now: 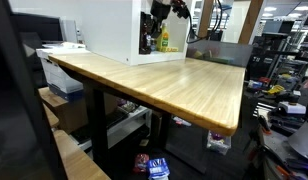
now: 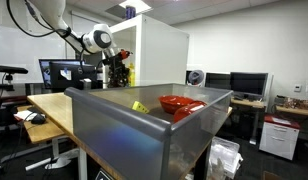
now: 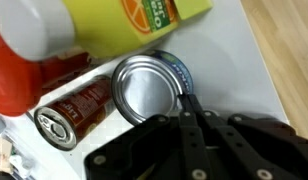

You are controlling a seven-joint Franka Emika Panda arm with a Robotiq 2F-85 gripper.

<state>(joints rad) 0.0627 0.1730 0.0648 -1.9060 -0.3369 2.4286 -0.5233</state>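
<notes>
Gripper (image 3: 188, 108): jaws drawn fully together, nothing between them. In the wrist view your fingertips sit at the rim of the tin (image 3: 146, 88), touching it or just over it; can't tell which.

Tin: upright on the white shelf (image 3: 249, 70), lid up, not lifted, not tipped.

Around it:
- can (image 3: 72, 112) standing upright, just beside the tin, on the side away from the gripper
- juice bottle (image 3: 129, 22) close behind the tin
- a red thing (image 3: 12, 85) past the can, too blurred to name

In an exterior view your arm reaches into the open front of the cabinet (image 1: 109, 30), which stands on the table (image 1: 184, 85). The bin (image 2: 124, 125), with a red bowl (image 2: 179, 103) in it, is well apart from the gripper.

Progress, as judged: your reach to the tin is made. There is no grasp on it, since jaws this tight can't span it. No lift yet. Everything in the cabinet sits in place and nothing is carried
</notes>
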